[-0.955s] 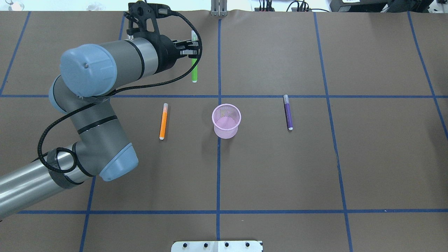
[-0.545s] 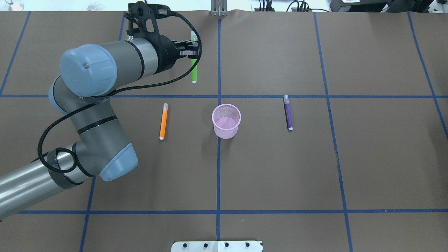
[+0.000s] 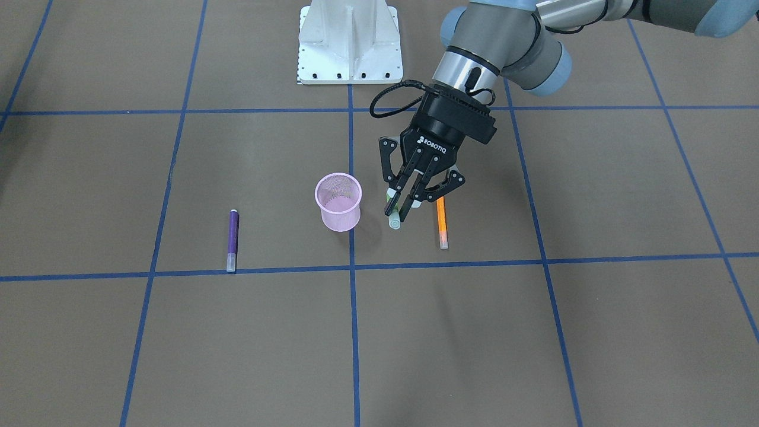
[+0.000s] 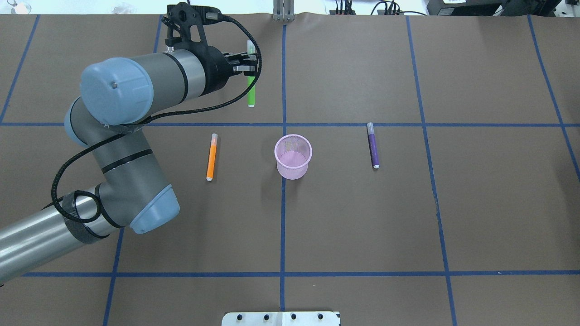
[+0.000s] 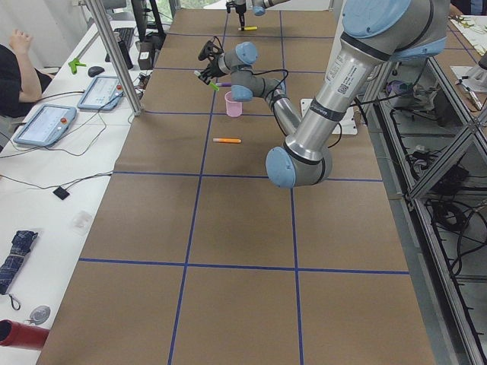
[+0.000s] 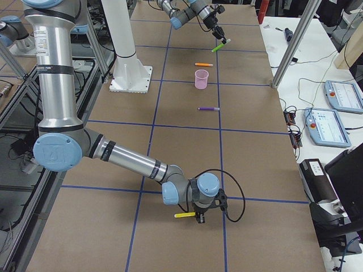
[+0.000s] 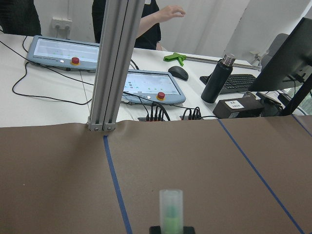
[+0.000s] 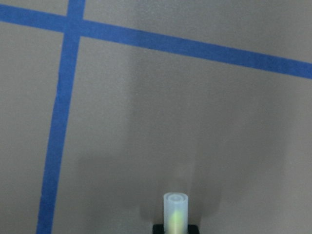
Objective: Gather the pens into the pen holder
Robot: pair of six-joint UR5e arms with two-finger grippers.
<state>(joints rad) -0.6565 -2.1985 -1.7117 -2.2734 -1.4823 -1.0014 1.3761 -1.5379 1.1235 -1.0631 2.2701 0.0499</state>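
My left gripper [image 4: 248, 68] is shut on the green pen [image 4: 251, 93] and holds it above the table, beyond the orange pen. In the front view the gripper [image 3: 404, 203] holds the green pen [image 3: 394, 219] tilted, between the pink mesh pen holder [image 3: 338, 201] and the orange pen [image 3: 441, 222]. The pen holder [image 4: 293, 156] stands upright at the table's middle. The orange pen [image 4: 211, 157] lies to its left, the purple pen [image 4: 373, 145] to its right. My right gripper [image 6: 197, 216] is far off at the table's end, shut on a yellowish pen [image 8: 175, 214].
The white arm base plate [image 3: 348, 44] sits at the robot's side of the table. Blue tape lines [image 4: 283, 90] cross the brown table cover. An aluminium post [image 7: 112, 63], tablets and a person are beyond the table's far edge.
The left arm has shifted very slightly with the green pen still in its grip. The other pens and the pen holder have not moved.
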